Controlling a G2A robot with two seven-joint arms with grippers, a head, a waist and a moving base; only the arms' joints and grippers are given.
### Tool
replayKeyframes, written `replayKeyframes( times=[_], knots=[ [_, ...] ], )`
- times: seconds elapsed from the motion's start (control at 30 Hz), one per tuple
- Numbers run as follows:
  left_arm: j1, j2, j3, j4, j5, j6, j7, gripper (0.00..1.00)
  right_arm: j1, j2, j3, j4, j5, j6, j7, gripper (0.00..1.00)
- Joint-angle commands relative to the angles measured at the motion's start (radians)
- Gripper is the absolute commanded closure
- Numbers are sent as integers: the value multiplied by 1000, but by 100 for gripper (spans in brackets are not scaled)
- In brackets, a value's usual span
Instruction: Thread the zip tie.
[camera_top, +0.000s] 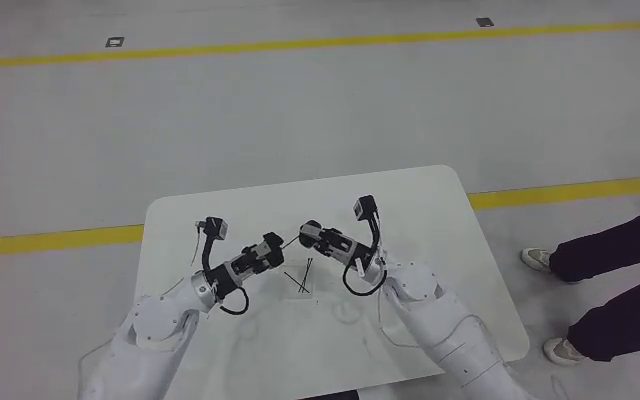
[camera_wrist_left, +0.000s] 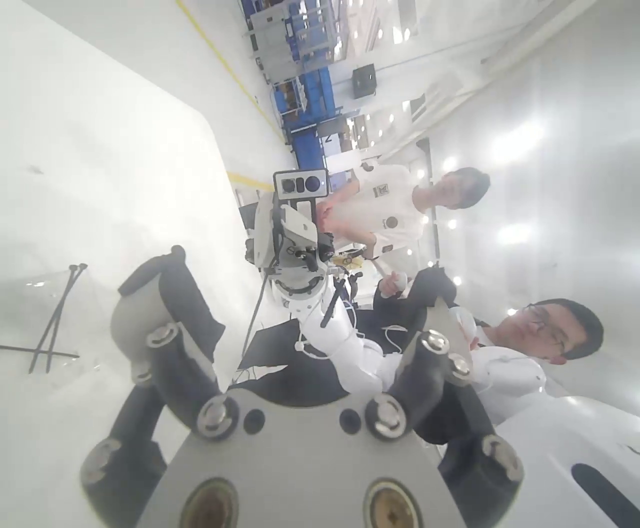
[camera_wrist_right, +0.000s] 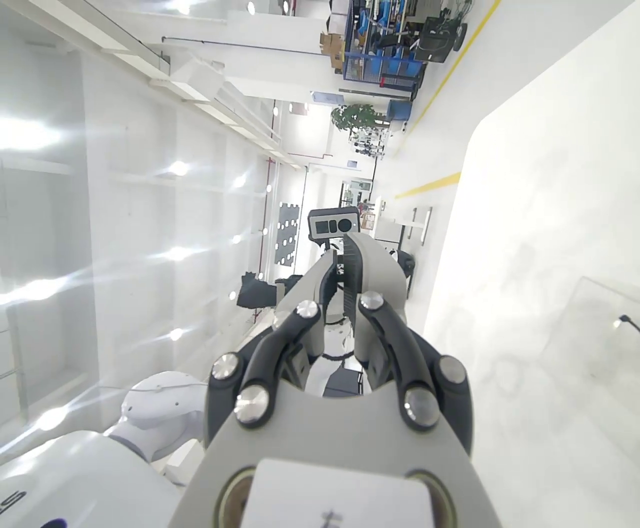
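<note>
Several black zip ties lie crossed on the white table, just in front of both grippers. My left gripper hovers above the table to the left of them. In its wrist view the left gripper is open wide with nothing between its fingers, and the zip ties lie off to the side. My right gripper faces the left one from close by. In its own view the right gripper is shut, and the top view shows a thin black zip tie held in it. One zip tie end shows on the table beside it.
The ties rest on a thin transparent sheet on the table. A person's legs stand on the floor by the table's right edge. A yellow floor line runs behind the table.
</note>
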Motion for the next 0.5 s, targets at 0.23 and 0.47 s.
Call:
replayKeyframes(
  times=[0.23, 0.47],
  knots=[
    [-7, 4, 10, 15, -10, 8, 15, 0, -4, -13, -3, -21, 12, 0, 2, 100],
    [-12, 7, 21, 18, -3, 11, 24, 0, 7, -26, -27, -20, -59, 0, -48, 100]
  ],
)
